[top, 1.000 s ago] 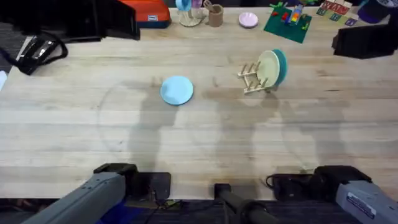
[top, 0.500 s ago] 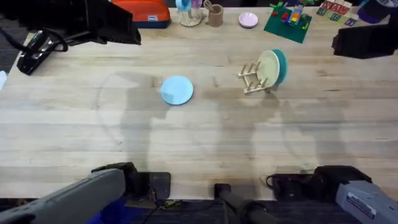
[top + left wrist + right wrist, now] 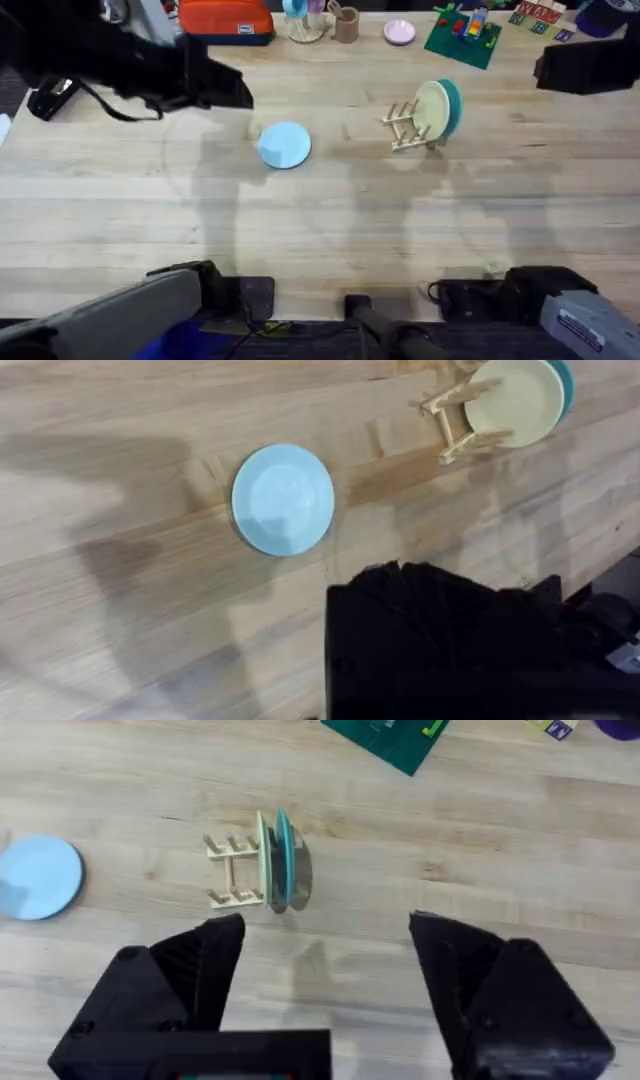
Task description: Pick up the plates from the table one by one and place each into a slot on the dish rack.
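your right gripper (image 3: 325, 990) hangs with fingers spread wide and empty, your left gripper's fingers are shut, the light blue plate (image 3: 285, 145) lies flat on the table (image 3: 330, 220), and farther off the cream plate (image 3: 431, 106) and teal plate (image 3: 452, 106) stand upright in the dish rack (image 3: 405, 125).

Left arm (image 3: 130, 65): we see it farther over the table now, its dark bulk reaching rightward toward the light blue plate (image 3: 285, 144).
Left arm's shadow: shifts along with it.
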Controlling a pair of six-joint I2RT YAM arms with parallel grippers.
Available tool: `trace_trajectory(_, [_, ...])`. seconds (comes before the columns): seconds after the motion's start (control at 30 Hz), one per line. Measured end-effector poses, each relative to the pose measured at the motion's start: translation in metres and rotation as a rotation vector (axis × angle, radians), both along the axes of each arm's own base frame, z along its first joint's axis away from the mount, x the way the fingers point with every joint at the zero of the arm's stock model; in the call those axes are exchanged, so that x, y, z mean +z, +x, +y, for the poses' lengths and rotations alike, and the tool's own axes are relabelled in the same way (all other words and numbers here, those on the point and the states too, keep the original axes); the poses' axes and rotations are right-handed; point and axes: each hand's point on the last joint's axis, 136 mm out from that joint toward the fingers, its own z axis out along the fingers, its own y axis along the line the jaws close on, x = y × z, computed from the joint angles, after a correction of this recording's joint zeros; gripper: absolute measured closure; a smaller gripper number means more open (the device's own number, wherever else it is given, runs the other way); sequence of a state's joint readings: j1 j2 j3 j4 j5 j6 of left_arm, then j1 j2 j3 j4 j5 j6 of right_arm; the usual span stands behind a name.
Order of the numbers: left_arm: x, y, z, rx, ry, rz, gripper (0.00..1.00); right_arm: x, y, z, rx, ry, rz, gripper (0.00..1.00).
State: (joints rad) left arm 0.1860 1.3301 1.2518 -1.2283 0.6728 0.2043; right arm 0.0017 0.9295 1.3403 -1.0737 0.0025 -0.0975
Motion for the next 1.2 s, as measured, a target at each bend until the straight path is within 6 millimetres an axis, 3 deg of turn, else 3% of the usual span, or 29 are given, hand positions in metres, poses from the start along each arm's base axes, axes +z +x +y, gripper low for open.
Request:
trace_trajectory(0.2, [-0.046,-0.002,-0.003,-0.006,-0.039,0.101,0.958,0.0,0.0,0.0,0.0,0.0,0.0,0.008])
trace_trajectory(0.53, [-0.096,0.015,-0.002,-0.012,-0.07,0.194,0.959,0.0,0.0,0.0,0.0,0.0,0.0,0.008])
trace_trajectory(0.57, [-0.111,0.019,-0.001,-0.017,-0.075,0.226,0.959,0.0,0.0,0.0,0.0,0.0,0.0,0.008])
trace_trajectory(1.03, [-0.169,0.03,0.007,-0.021,-0.047,0.316,0.959,0.0,0.0,0.0,0.0,0.0,-0.001,0.007])
trace_trajectory(1.2, [-0.174,0.03,0.008,-0.017,-0.049,0.326,0.959,0.0,0.0,0.0,0.0,0.0,-0.001,0.007])
